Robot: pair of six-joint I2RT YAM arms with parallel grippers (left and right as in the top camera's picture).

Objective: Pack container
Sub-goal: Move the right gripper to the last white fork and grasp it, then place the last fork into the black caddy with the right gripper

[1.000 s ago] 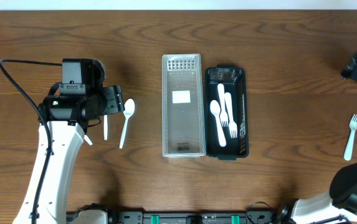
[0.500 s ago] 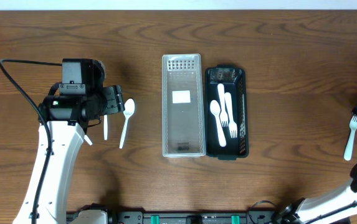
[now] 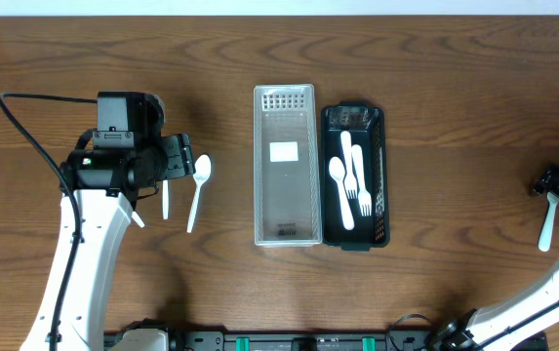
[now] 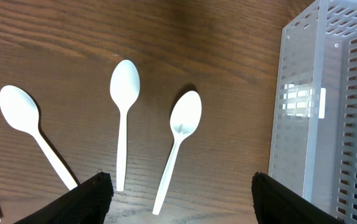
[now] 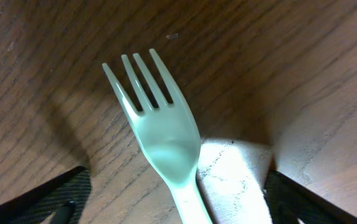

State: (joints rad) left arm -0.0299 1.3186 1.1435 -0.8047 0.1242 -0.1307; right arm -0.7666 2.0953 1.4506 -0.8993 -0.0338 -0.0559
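Nearby, loose spoons (image 4: 124, 87) beside clear container (image 3: 285, 195)

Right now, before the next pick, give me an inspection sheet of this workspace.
Surface: brown wood-grain table.
Job's things: clear slotted container mid-table, no cutlery inside; black tray right beside it, holding white cutlery; three loose white spoons on the wood by the left arm; one white fork near the right edge.
Clutter: nothing seen.
Claws: left claw open, over the spoons; right claw open, fingers either side of the fork's handle.
Cables: black cable looping from the left arm.
Surroundings: pale strip at the far edge; dark rail at the near edge.
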